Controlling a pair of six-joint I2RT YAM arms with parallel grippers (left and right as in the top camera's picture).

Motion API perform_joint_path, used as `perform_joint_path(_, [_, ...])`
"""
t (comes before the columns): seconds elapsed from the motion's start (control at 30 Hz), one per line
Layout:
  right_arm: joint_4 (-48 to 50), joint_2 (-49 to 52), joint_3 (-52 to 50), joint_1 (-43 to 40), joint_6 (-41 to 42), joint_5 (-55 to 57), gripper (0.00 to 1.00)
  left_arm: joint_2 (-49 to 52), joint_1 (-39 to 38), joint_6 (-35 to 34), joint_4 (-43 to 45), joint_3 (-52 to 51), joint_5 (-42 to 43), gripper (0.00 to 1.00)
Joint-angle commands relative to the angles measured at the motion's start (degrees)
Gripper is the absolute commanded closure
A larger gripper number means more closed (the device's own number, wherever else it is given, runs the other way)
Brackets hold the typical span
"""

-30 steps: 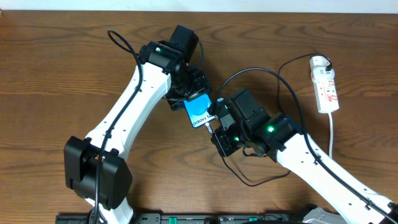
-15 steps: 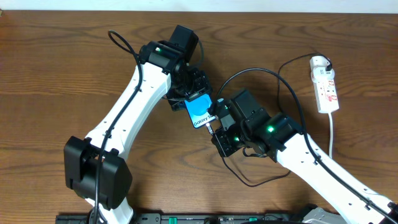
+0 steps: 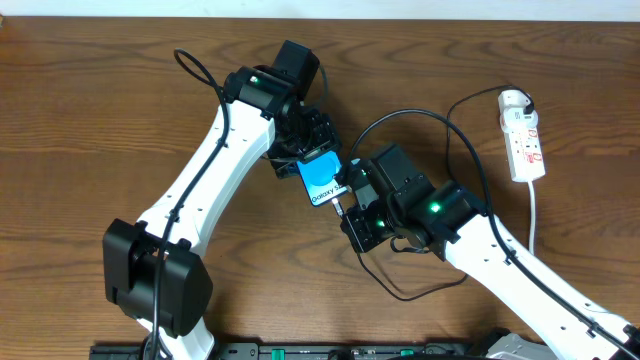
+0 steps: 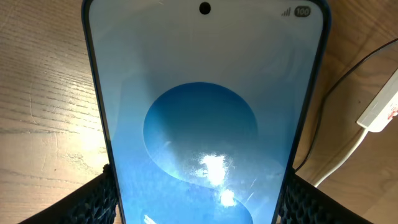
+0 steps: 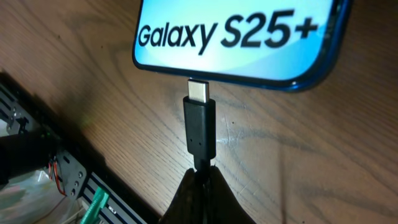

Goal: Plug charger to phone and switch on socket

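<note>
Charger [image 5: 199, 127]: plug end points left of the middle of the phone's [image 5: 236, 37] lower edge. The metal tip [image 5: 199, 90] meets that edge with bare metal showing. I judge it off to the left of the port and not seated.

My right claw [image 5: 199, 186] is closed tight on the black cable just behind the plug body. Gripping that close keeps the plug stiff and aimed, so a push should travel along its axis and not bend the lead.

My left claw [image 3: 308, 158] is clamped across the phone. Its pads [image 4: 102, 199] press the two long sides and leave the screen and the bottom port free. That hold braces the phone against the push from the other side. The phone hangs well above the wood.

Phone hangs near the middle of the desk [image 3: 80, 100], a little toward the far edge, lit blue, lettered end facing the plug.

Slack cable loops toward the near edge, so there is no pull on the plug.

Socket [image 3: 523, 135] lies by the far right corner, well apart from both claws, with its white cord [image 3: 533, 215] running along the right edge. Switch not yet reached.
</note>
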Motion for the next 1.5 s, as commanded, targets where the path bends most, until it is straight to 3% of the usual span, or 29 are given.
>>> perform_joint_path(0.0, [-0.22,0.09,1.07,0.46,0.72,0.28,0.98,-1.55,0.07,0.98,-0.11,1.27,0.92,0.36])
perform_joint_path(1.13, [1.11,2.34,1.07,0.90,0.44,0.02,0.99,-1.55,0.07,1.64,-0.09,1.27,0.48,0.36])
perform_joint_path(1.33, [0.79,2.32,1.07,0.94,0.02,0.07,0.99,-1.55,0.07,2.54,-0.07,1.27,-9.16,0.36])
perform_joint_path(1.47, [0.81,2.32,1.07,0.98,0.04,0.04,0.99,-1.53,0.07,2.49,0.70,1.27,-10.29,0.36])
